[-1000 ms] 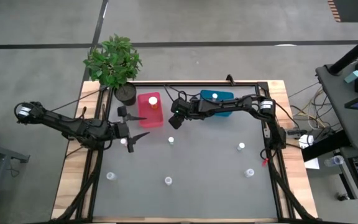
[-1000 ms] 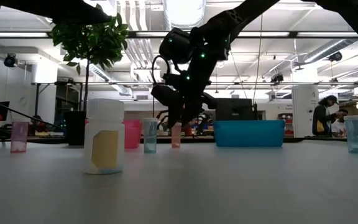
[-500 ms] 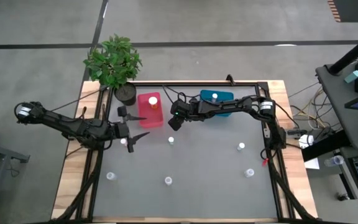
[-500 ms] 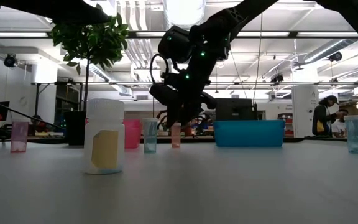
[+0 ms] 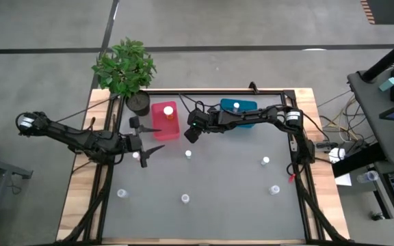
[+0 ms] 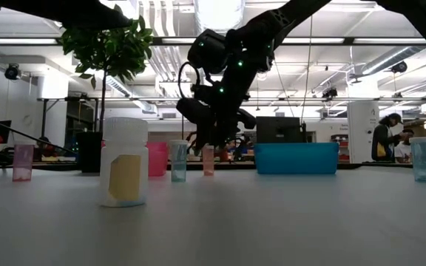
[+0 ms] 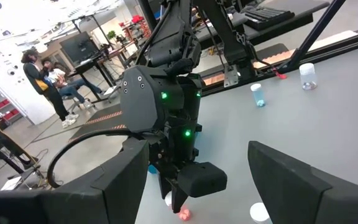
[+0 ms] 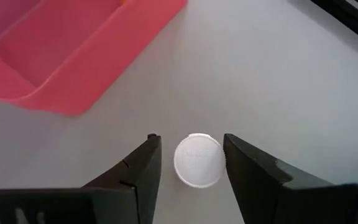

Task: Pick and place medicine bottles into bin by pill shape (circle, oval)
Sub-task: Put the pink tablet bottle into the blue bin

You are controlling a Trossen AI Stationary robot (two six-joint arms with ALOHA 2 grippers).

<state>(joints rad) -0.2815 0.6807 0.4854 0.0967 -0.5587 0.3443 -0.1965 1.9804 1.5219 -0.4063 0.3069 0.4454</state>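
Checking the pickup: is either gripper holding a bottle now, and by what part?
The right gripper has a white-capped bottle between its fingers at the cap; whether they grip it cannot be told. The left gripper is open and empty.
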